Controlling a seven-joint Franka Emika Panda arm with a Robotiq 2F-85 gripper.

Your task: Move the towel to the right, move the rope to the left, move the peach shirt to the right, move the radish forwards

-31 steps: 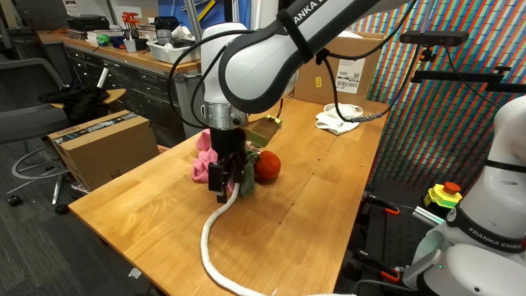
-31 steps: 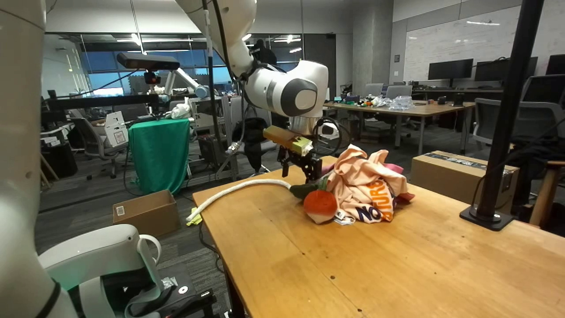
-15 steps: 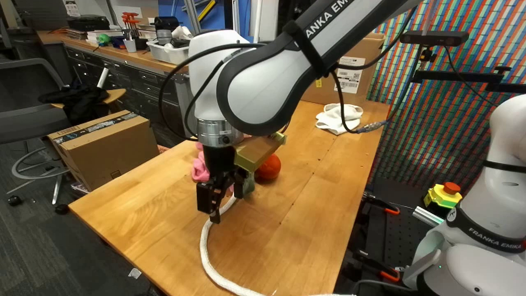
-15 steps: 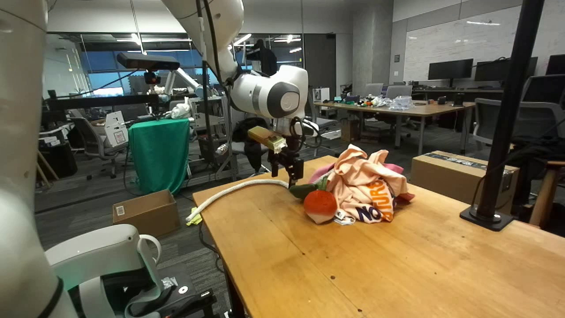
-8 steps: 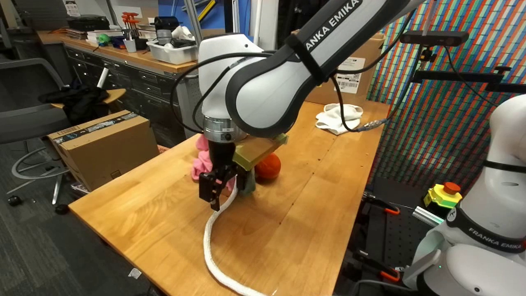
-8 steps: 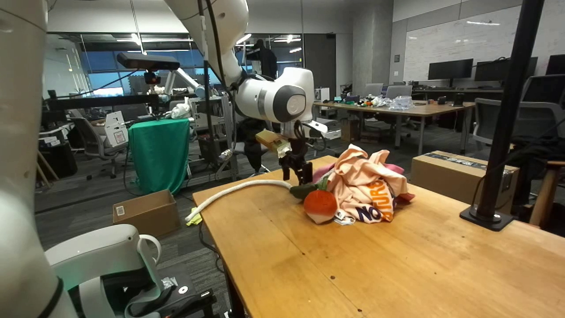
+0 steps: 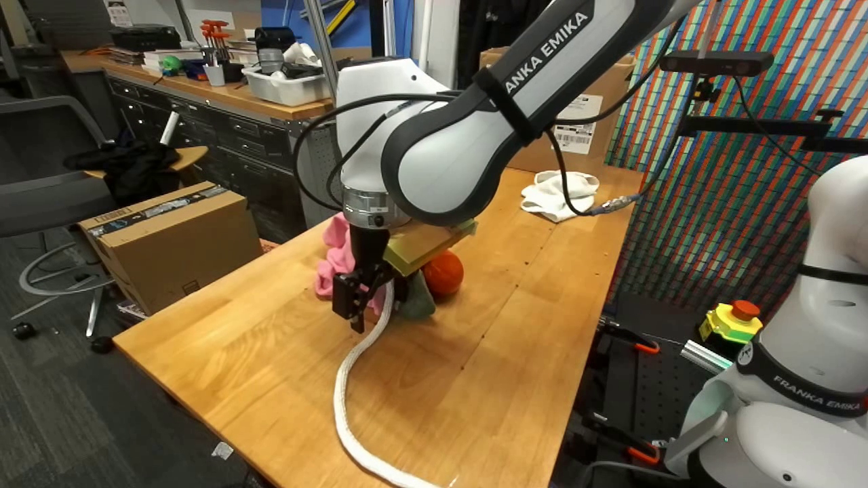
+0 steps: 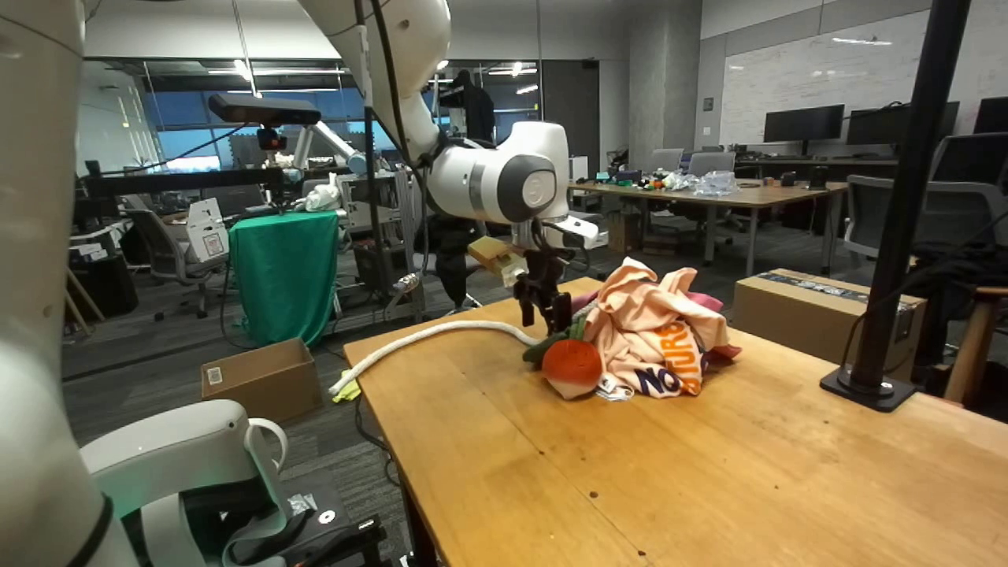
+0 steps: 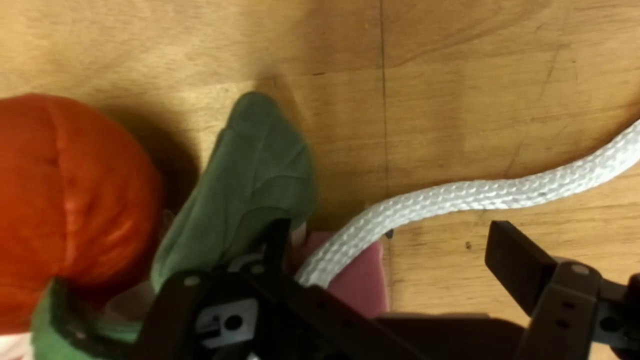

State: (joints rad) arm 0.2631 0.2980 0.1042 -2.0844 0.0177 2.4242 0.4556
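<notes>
White arm [image 7: 441,169], black trim [image 7: 390,166], EMIKA lettering [image 7: 563,37], looped cables [image 7: 297,157], silver collar [image 7: 366,203], fingers [image 9: 520,270] seemingly matte black

Radish [image 9: 80,200] partly outside the wrist view; rope [image 9: 475,195] too

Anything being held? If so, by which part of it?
Nothing is held: the jaws stand wide open. In the wrist view the rope shows between them, not pinched.
</notes>
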